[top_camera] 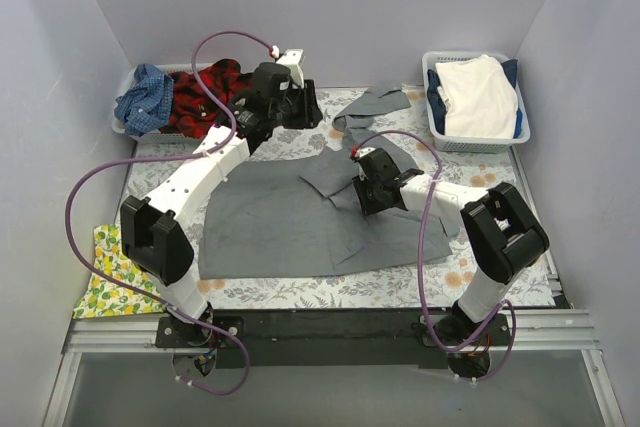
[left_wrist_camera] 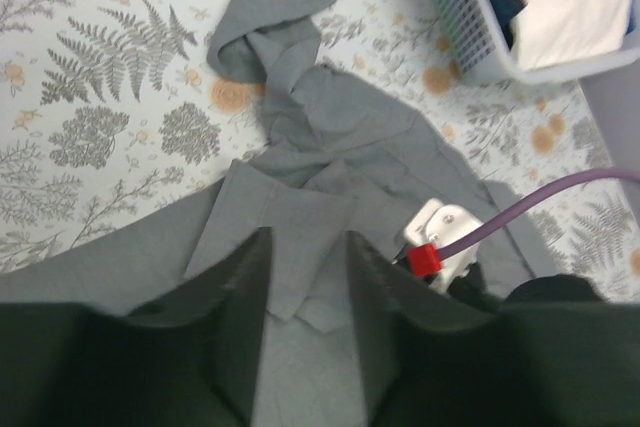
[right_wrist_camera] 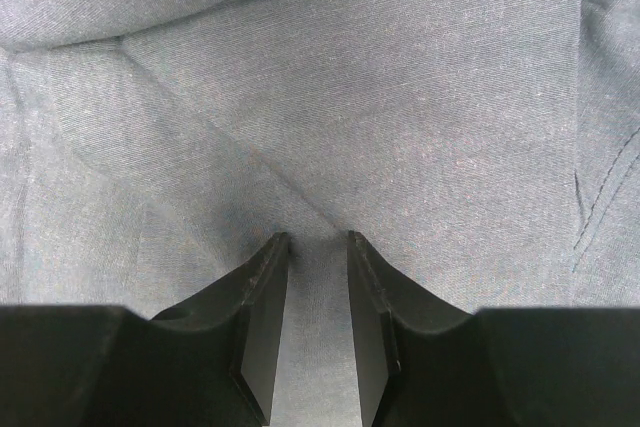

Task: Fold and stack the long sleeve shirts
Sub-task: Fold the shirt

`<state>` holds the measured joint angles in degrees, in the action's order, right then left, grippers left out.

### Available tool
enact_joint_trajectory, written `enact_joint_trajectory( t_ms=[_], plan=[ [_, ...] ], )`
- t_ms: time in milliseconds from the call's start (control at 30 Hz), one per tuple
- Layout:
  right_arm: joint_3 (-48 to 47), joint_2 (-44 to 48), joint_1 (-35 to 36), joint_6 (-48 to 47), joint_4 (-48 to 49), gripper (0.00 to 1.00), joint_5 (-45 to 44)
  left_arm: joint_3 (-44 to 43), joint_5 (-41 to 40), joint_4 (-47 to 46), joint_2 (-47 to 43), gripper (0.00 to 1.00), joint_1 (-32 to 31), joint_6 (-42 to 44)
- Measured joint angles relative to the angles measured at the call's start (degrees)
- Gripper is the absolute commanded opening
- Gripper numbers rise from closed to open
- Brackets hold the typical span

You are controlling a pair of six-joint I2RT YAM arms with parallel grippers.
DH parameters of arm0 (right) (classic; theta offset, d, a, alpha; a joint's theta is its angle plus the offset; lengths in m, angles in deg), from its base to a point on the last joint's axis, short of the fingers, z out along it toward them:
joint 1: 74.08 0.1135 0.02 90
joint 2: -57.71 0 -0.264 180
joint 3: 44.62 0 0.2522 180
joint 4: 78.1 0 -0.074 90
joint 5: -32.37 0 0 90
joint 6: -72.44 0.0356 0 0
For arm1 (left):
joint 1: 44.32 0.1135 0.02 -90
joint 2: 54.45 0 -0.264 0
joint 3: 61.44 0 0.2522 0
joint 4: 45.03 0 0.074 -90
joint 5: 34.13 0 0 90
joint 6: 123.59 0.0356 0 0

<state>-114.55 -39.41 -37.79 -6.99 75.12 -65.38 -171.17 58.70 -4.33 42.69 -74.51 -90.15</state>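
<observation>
**Grey shirt half spread, sleeve yet to come in**

The right gripper [right_wrist_camera: 318, 242] has its fingers [right_wrist_camera: 262, 327] close together, tips down on the grey shirt [top_camera: 280, 217], where a raised crease runs straight to the gap. Whether a fold is nipped between them I cannot tell. The left gripper [left_wrist_camera: 306, 242] hangs well above the same shirt near its far edge, fingers a modest way apart with nothing between them.

The shirt lies in the middle of the table, on the fern-print cover [top_camera: 300, 292]. Its body is mostly flat, with a flap doubled over near the right gripper. One sleeve [top_camera: 378, 102] trails off, twisted, toward the far right corner.

The step in hand looks like folding this shirt. To do it well, the right fingers should catch only the top layer at the crease, and the lift should be low and slow so the body does not drag. The left gripper would do best pinning or taking the far edge. The twisted sleeve should be laid straight across the body before any further fold.

The left basket [top_camera: 122, 127] holds a red-black plaid shirt [top_camera: 205, 92] and a blue checked shirt [top_camera: 145, 97], both bunched. The right basket [top_camera: 480, 142] holds a white cloth [top_camera: 480, 95] over something dark blue [top_camera: 512, 72].
</observation>
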Motion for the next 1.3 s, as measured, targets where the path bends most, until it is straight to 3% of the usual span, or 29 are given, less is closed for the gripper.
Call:
enact_joint_trajectory(
  t_ms=[233,500,667,900,1300],
  plan=[
    [0.0,4.9,0.1,0.2,-0.5,0.41,-1.8,3.0,1.1,2.5,2.5,0.64,0.0,-2.4],
    [0.0,13.0,0.0,1.7,-1.8,0.44,-5.9,-17.2,5.3,9.4,24.9,0.7,0.0,-5.8],
    [-0.4,15.2,-1.1,2.7,-4.8,0.44,-8.1,-18.2,5.3,14.7,30.9,0.7,0.0,-7.4],
    [-0.9,18.1,-3.0,2.8,-6.6,0.44,-9.2,-18.6,4.3,18.9,33.2,0.72,-0.2,-8.0],
    [-0.7,18.2,-3.1,3.2,-7.1,0.43,-9.0,-21.8,3.4,17.9,34.3,0.74,-0.4,-10.5]
  ],
)
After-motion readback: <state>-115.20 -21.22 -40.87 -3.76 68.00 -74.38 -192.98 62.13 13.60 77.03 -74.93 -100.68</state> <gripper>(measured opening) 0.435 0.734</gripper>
